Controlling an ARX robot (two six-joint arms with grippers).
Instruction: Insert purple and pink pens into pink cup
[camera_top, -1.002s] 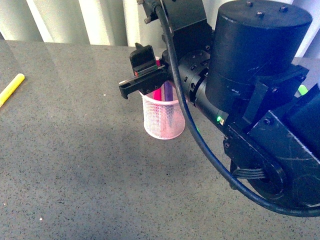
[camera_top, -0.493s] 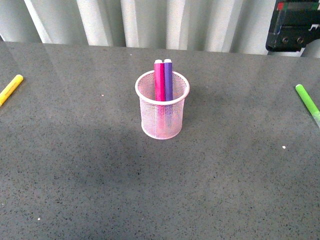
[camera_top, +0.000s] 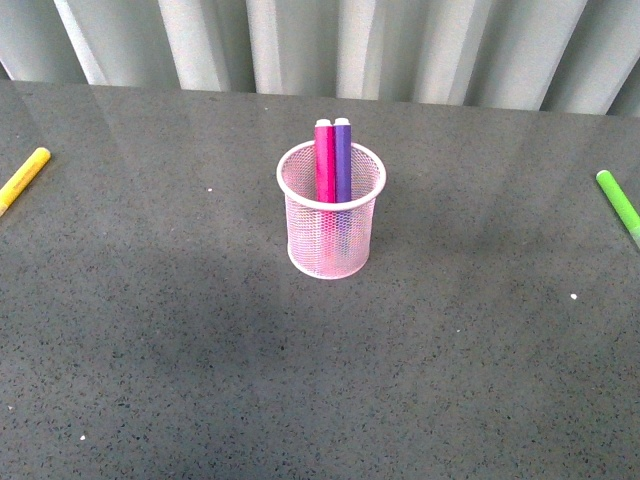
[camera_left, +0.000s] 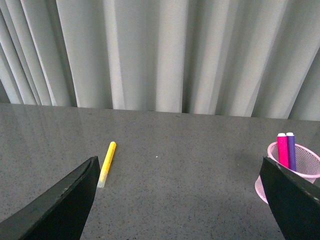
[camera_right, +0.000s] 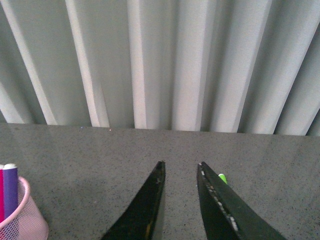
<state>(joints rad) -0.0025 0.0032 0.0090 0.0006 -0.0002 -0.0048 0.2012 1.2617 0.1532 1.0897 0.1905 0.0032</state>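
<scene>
Now the pink cup (camera_top: 331, 222) stands mid-table, pink pen (camera_top: 325, 165) and purple pen (camera_top: 343, 163) upright inside (touching); left gripper (camera_left: 180, 200) spread wide, right gripper (camera_right: 181, 171) narrowly parted; yellow marker (camera_top: 22, 179) at nine o'clock.

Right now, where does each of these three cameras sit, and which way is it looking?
Front view: on the robot's body, looking down at the pink cup on the table; no arm shows.
Left wrist view: behind wide-apart fingers, facing the curtain and yellow marker.
Right wrist view: behind its fingers, a narrow gap between them, facing the curtain.
All three show the cup.
</scene>
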